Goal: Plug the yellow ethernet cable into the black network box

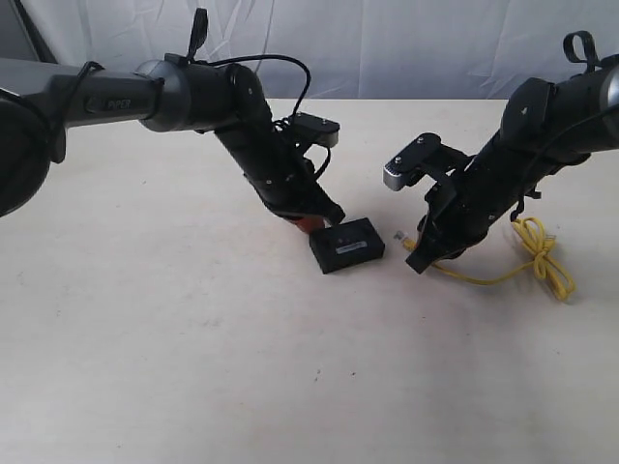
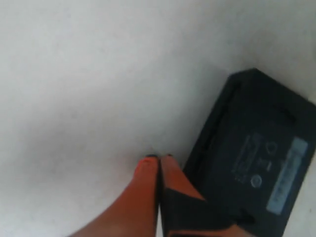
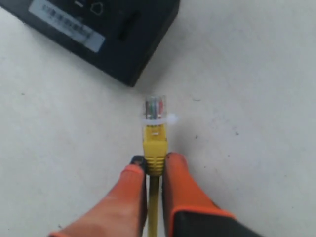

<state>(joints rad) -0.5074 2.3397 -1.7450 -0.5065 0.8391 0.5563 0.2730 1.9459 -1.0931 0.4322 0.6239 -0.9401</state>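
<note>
The black network box (image 1: 346,246) lies flat mid-table with its white label strip up; it also shows in the left wrist view (image 2: 256,158) and the right wrist view (image 3: 98,29). My left gripper (image 1: 308,224) (image 2: 159,159) is shut and empty, its orange fingers touching the box's left end. My right gripper (image 1: 418,259) (image 3: 154,165) is shut on the yellow ethernet cable (image 1: 527,256) just behind its clear plug (image 3: 155,107). The plug points at the box's side, a short gap away. The knotted rest of the cable trails on the table behind.
A pale tabletop (image 1: 193,348) stretches toward the front and left. A white cloth backdrop (image 1: 406,43) hangs behind the table. Both arms lean in over the middle from either side.
</note>
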